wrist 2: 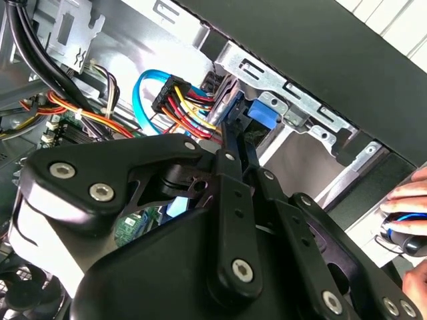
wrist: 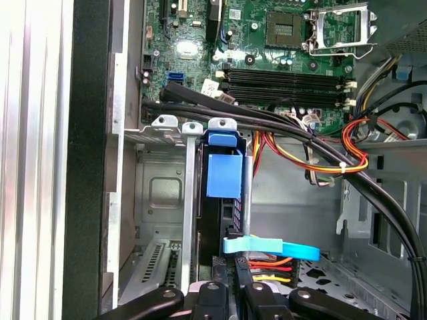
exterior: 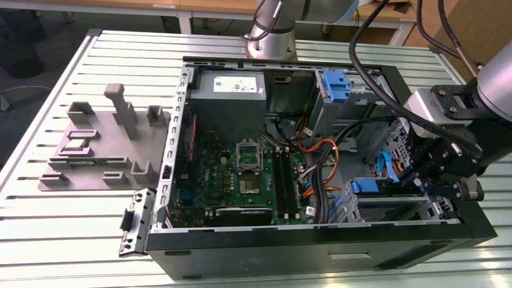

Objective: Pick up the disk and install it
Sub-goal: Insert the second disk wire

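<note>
Jaws closed empty against disk (wrist: 223, 200), edge-on in drive cage (wrist: 160, 193); install step underway. Next needs straight seating push, then back off.

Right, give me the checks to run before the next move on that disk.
1. Hand shut empty against disk: ok.
2. Disk upright in the cage slot: ok.
3. Disk fully seated: cannot tell.
4. Blue cable free of the hand: not ok, it lies across right at the fingertips.
5. Orange and red wires away from the slot: not ok, they run into a plug at the fingertips.
6. Person's fingers outside the case: ok, they rest on a mouse.
</note>
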You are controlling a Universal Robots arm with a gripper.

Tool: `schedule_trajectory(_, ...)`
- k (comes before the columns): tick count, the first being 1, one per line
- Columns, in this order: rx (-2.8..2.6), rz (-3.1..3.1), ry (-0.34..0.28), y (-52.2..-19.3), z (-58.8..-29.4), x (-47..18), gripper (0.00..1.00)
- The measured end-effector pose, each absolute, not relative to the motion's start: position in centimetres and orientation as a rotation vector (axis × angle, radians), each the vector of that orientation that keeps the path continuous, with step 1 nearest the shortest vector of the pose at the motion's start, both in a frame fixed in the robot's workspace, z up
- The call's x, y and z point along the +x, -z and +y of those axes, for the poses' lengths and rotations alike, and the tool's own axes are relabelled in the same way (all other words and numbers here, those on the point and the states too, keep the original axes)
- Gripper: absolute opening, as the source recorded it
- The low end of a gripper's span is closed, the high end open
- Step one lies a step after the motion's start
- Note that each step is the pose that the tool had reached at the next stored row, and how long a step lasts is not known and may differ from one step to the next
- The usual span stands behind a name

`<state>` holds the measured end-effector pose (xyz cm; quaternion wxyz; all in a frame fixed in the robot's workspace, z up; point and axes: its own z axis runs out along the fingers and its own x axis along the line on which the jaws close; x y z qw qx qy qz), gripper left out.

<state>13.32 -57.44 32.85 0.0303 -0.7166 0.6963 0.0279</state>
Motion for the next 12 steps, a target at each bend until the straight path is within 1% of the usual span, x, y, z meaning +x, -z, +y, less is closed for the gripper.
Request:
schedule_trajectory(6, -2.208, 2.146, -0.087, -32.80, -57.44, 13.31, 0.16)
schedule_trajectory(7, -2.208, 2.146, -0.087, -32.79, -57.44, 13.31, 0.17)
schedule_trajectory(8, -2.208, 2.146, -0.087, -32.81, -57.44, 13.32, 0.24)
schedule_trajectory(12, -2.209, 2.146, -0.086, -32.97, -57.44, 13.31, 0.24)
